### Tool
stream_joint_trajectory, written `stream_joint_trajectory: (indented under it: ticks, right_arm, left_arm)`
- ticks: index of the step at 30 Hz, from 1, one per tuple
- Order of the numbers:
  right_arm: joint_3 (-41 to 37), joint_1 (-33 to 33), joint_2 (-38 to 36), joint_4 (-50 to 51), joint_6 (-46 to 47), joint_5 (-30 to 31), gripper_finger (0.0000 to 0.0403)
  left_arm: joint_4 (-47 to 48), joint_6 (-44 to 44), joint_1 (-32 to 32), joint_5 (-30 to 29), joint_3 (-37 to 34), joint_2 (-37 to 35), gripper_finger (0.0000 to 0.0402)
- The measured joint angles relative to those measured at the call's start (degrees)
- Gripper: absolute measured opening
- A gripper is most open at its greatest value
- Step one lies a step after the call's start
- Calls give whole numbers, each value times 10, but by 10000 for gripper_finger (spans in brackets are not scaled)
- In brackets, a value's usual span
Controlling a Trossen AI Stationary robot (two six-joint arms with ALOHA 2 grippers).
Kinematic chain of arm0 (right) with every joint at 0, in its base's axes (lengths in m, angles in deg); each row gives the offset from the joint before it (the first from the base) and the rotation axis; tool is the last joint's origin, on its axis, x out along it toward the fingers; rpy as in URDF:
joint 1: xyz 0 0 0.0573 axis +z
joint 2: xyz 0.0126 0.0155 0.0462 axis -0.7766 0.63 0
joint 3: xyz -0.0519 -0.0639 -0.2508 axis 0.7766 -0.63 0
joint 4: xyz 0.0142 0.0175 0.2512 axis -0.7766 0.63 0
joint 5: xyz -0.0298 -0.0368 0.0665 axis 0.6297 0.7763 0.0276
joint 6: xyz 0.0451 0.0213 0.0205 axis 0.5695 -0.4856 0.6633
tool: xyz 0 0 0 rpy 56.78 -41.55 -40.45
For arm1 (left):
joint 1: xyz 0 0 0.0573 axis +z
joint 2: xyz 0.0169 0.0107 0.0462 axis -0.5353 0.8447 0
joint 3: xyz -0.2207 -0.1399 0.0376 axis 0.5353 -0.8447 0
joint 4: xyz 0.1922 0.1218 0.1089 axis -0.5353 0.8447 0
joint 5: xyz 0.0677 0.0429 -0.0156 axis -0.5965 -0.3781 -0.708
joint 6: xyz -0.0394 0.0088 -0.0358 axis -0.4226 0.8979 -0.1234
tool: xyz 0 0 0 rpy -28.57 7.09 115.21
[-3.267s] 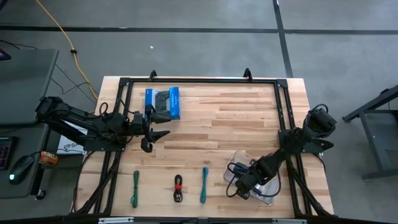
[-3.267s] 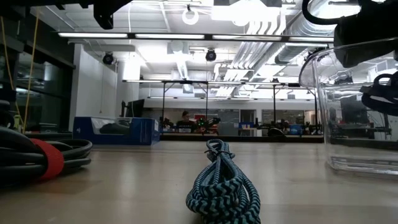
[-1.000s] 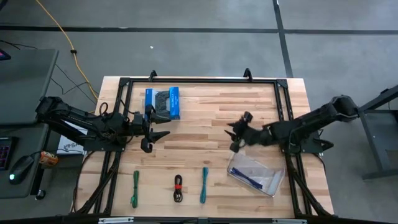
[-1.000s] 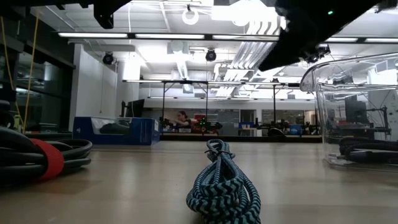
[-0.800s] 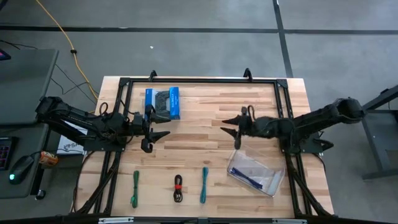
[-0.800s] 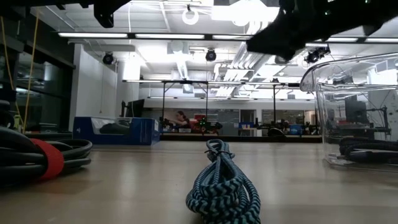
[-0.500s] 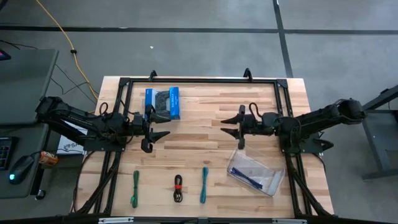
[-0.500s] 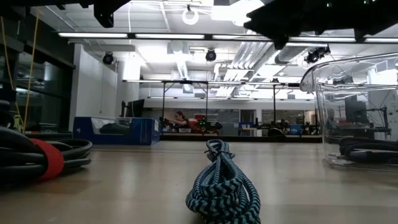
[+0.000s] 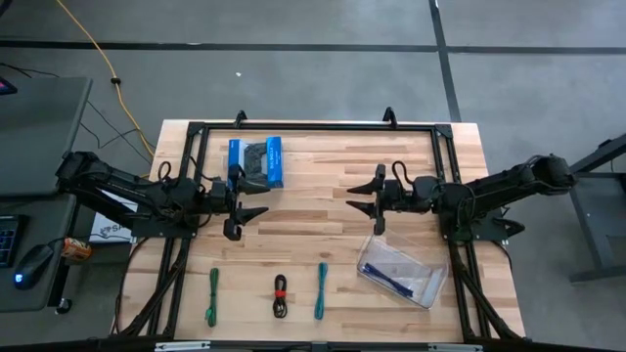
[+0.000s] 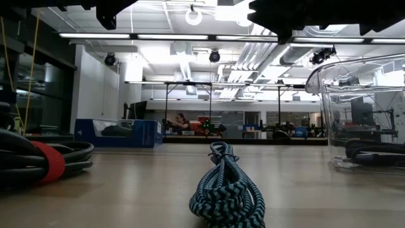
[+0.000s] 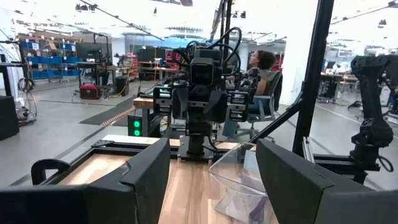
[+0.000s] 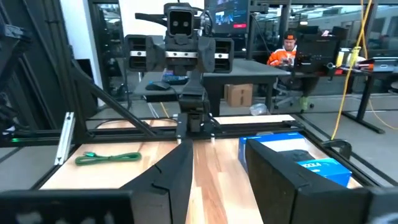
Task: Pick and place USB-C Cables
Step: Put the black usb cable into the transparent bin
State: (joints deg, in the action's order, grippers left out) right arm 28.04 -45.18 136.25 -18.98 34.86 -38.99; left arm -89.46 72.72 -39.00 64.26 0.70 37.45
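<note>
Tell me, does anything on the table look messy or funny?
Not really. The green cable, black cable and teal cable lie in a neat row. Only the clear box sits crooked, with a dark blue cable inside. Both grippers are open and empty.

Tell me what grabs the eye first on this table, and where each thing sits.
Two dark arms face each other over the middle of the wooden table, the left pincer and right pincer both open and empty. Along the near edge lie three cables in a row: green cable, black cable with a red band, teal cable. To their right, a clear container holds a dark blue cable.
</note>
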Motion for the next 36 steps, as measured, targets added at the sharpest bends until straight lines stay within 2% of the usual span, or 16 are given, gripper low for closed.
stream_joint_trajectory:
  ticks: [9,25,31,36]
  right_arm:
    - [0,-2,0,-8,0,20,137]
    - [0,-2,0,-11,0,20,137]
    - [0,-2,0,-11,0,20,137]
    - [0,-2,0,-11,5,20,137]
  left_arm:
    - [-1,0,0,0,0,0,220]
    - [-1,-9,0,0,0,0,220]
    - [-20,-68,-7,89,1,32,220]
    - [0,-55,-34,145,53,108,220]
